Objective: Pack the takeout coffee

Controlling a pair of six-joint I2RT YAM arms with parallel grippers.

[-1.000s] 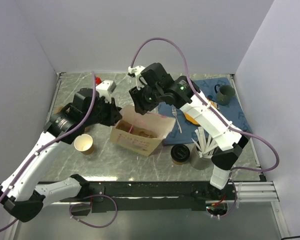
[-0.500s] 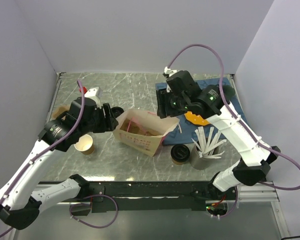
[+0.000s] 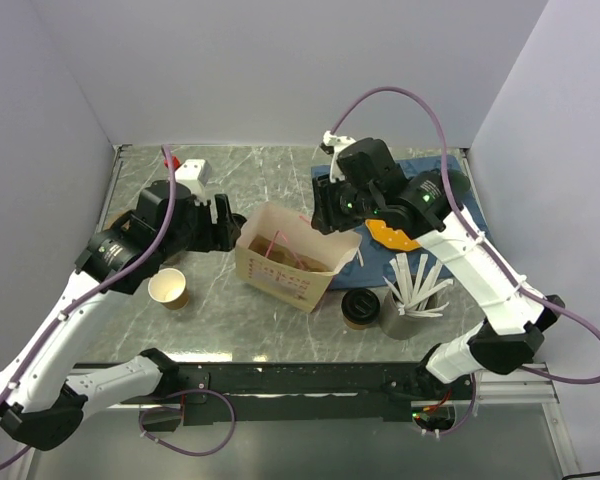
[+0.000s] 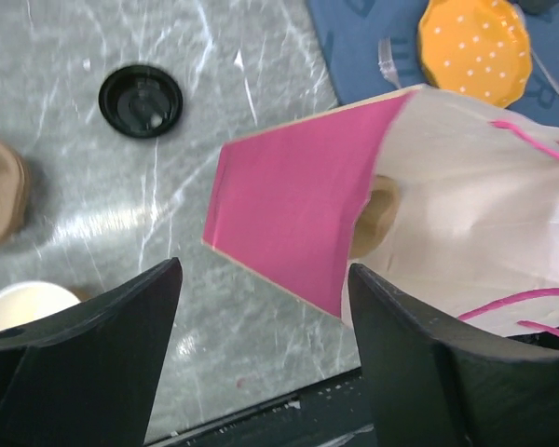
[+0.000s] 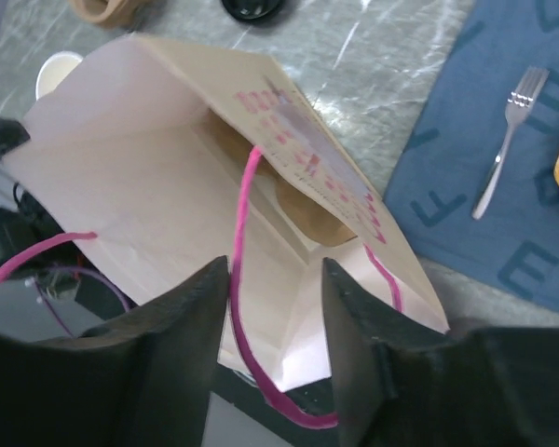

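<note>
The takeout coffee point(image 3: 360, 308) — a squat kraft cup under a round black plastic lid — stands on the veined grey marble tabletop point(image 3: 210, 315). It is outside the creased paper bag point(image 3: 290, 275) and just beside a metal tin point(image 3: 400, 320) of white sticks. The left tool point(image 4: 263, 279) hangs wide open over the bag's pink side panel. The right tool point(image 5: 275, 270) is parted more narrowly — a pink cord handle point(image 5: 245, 186) runs unclamped between its jaws.

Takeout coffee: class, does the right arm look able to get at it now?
Probably yes: the takeout coffee stands in the open beside the utensil cup, and the open right gripper hangs over the paper bag.
</note>
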